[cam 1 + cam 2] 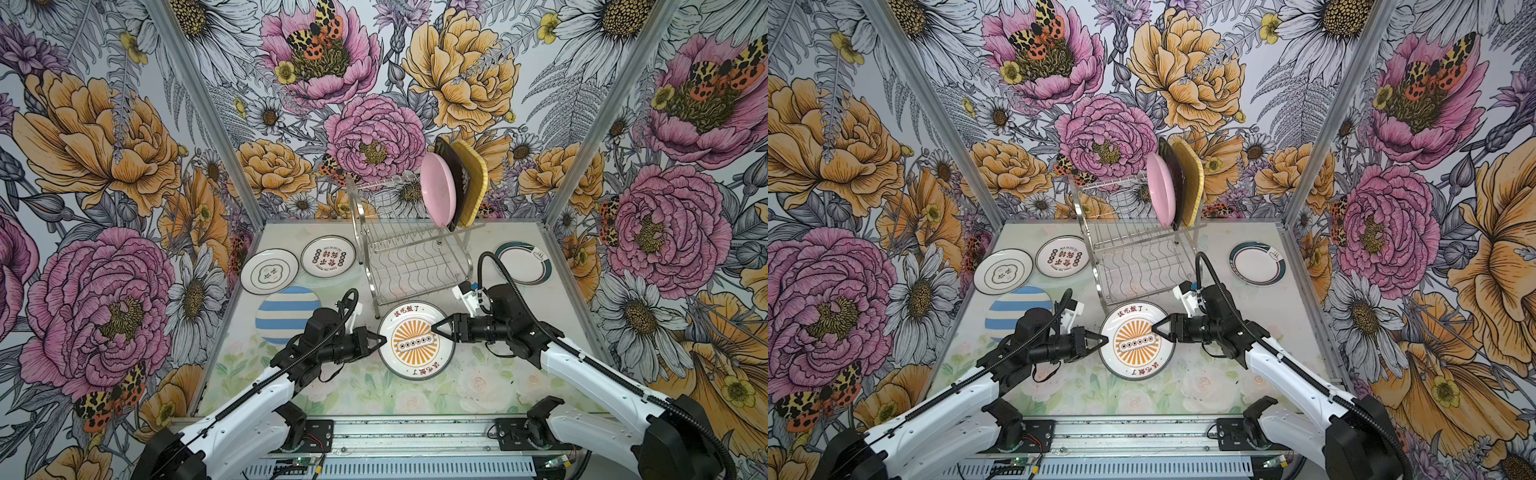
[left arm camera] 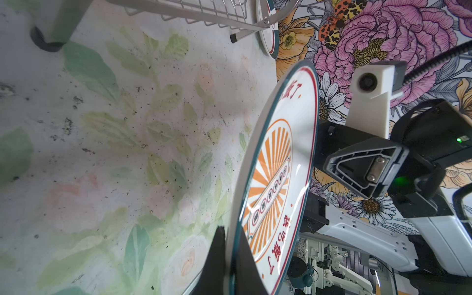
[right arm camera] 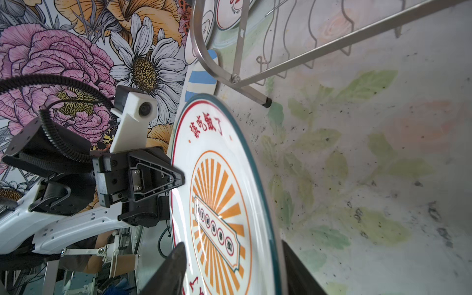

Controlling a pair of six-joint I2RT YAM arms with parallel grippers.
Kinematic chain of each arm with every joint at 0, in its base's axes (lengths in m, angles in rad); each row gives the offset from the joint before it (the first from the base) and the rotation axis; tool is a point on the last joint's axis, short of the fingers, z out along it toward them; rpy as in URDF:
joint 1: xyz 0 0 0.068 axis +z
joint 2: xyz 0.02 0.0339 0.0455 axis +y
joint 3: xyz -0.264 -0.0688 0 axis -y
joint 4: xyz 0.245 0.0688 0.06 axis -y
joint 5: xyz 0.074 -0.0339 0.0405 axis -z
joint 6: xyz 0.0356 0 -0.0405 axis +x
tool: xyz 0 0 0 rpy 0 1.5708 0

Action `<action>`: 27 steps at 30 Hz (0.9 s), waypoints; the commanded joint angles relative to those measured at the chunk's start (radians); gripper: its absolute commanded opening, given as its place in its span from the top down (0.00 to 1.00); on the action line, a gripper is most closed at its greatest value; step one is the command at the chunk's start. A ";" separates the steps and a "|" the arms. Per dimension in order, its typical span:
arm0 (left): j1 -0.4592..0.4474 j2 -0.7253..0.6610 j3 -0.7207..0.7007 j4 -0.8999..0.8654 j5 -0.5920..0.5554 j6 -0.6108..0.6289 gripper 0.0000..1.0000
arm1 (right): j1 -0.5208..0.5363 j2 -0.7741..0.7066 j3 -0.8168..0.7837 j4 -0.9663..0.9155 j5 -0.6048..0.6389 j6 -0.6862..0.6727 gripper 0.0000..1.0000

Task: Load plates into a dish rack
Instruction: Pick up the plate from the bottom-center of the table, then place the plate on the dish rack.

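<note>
orange-sunburst plate (image 1: pixel 415 340): white, teal rim, red characters. left gripper (image 1: pixel 384 338) clamped on its rim; right gripper (image 1: pixel 433 328) half-open, straddling opposite rim.

Table (image 1: pixel 478 386) with a pale flower-patterned top, seen from above.
A wire dish rack (image 1: pixel 411 257) stands at the back. Left of it lie a white emblem plate (image 1: pixel 269 271), a white lettered plate (image 1: pixel 328 256) and a blue-striped plate (image 1: pixel 282 311); right, a teal-rimmed plate (image 1: pixel 523 262).

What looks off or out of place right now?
Nothing spilled or broken. Only oddity: the pink plate, black plate and yellow plate crowd one end of the upper tier of the dish rack, leaning together. The table is speckled with dark scuffs.
</note>
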 commanded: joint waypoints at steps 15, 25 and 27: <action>0.006 0.012 0.056 0.091 0.057 0.028 1.00 | 0.043 0.042 0.005 0.090 -0.100 0.000 0.80; 0.031 -0.012 0.054 0.037 0.039 0.044 0.47 | 0.042 0.016 0.013 0.083 -0.038 0.014 1.00; 0.051 -0.034 0.056 0.007 0.034 0.052 0.31 | 0.041 -0.005 0.024 0.065 0.011 0.016 1.00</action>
